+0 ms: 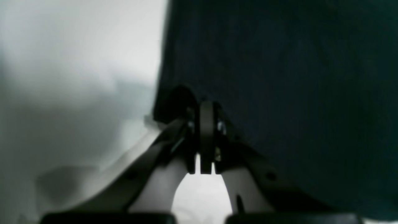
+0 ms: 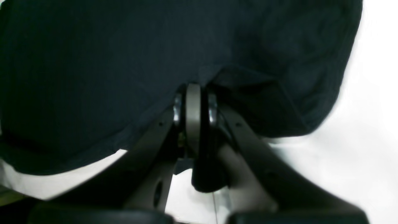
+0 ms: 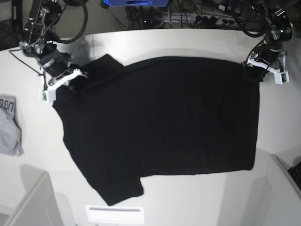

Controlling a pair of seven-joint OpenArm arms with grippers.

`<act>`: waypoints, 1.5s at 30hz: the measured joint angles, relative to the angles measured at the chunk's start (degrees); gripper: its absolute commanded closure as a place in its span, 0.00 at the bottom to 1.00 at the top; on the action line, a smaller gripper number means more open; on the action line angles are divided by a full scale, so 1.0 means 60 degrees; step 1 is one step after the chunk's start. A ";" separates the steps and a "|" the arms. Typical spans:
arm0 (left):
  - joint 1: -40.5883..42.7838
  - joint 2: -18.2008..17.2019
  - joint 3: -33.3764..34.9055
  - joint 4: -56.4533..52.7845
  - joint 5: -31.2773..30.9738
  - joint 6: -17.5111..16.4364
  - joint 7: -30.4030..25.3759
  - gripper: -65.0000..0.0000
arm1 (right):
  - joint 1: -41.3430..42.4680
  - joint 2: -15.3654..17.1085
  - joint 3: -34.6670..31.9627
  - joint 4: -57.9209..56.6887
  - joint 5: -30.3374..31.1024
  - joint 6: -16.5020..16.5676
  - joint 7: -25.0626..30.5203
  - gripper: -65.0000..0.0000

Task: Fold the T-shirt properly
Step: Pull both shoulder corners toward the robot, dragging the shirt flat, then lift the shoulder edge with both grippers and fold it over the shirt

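The black T-shirt (image 3: 160, 117) is spread out over the white table (image 3: 188, 40), its far edge held up by both grippers, one sleeve at the far left and one at the near left. My right gripper (image 3: 74, 79) is at the far-left shoulder. In the right wrist view it (image 2: 193, 90) is shut, with black cloth (image 2: 124, 62) bunched around its tips. My left gripper (image 3: 249, 70) is at the far-right corner of the shirt. In the left wrist view it (image 1: 205, 107) is shut on the cloth's edge (image 1: 279, 77). The neck label and print are hidden.
A small grey lettered garment (image 3: 9, 125) lies at the table's left edge. A white strip (image 3: 114, 214) sits at the near edge. Cables and a blue box (image 3: 136, 3) are behind the table. Grey panels stand at the near corners.
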 measured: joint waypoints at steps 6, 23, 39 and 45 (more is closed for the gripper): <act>-0.0415 -0.0007 0.0007 -0.0029 -0.0029 0.0004 0.0000 1.00 | 0.0474 0.0000 0.0000 -0.0565 -0.0062 -0.0007 -0.0127 1.00; -0.1322 0.0058 0.0018 -0.0685 0.1078 0.0004 -0.0007 1.00 | 0.2073 0.0004 -0.0062 -0.2616 -0.0066 -0.0011 -0.0091 1.00; -0.1759 -0.0175 0.0492 -0.1056 0.1089 0.0437 0.0004 1.00 | 0.3162 0.0004 -0.0080 -0.3748 -0.0069 -0.0015 -0.0109 1.00; -0.1785 -0.0193 0.0470 -0.1049 0.1089 0.0437 -0.0004 1.00 | 0.3625 0.0029 -0.0237 -0.4251 -0.0113 -0.0018 -0.0076 1.00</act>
